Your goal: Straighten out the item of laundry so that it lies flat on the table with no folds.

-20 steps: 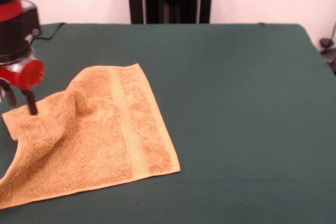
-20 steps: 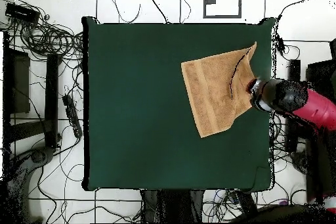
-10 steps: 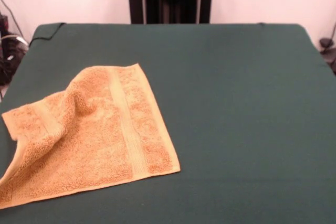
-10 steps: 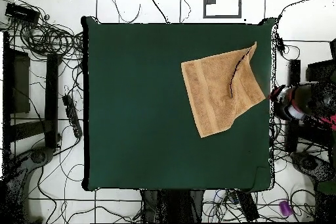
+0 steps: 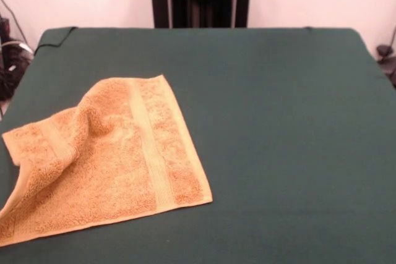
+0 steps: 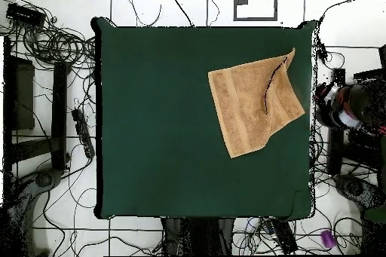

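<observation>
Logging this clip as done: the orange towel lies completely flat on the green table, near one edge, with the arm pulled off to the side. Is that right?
Not quite. The towel is not flat: the front view shows a raised ridge and a curled-over edge on its left part. The rest holds: it lies near one edge of the green table, with the arm off to the side.

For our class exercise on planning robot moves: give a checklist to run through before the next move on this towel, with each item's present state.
1. Towel wholly on the table: ok in the overhead view; the front view crops its left side.
2. Towel flat, no folds: not ok; a ridge stands up near its left corner.
3. Left edge flat: not ok; it curls over.
4. Gripper clear of the towel: ok, off the table's side in the overhead view.
5. Jaws open: cannot tell.
</observation>
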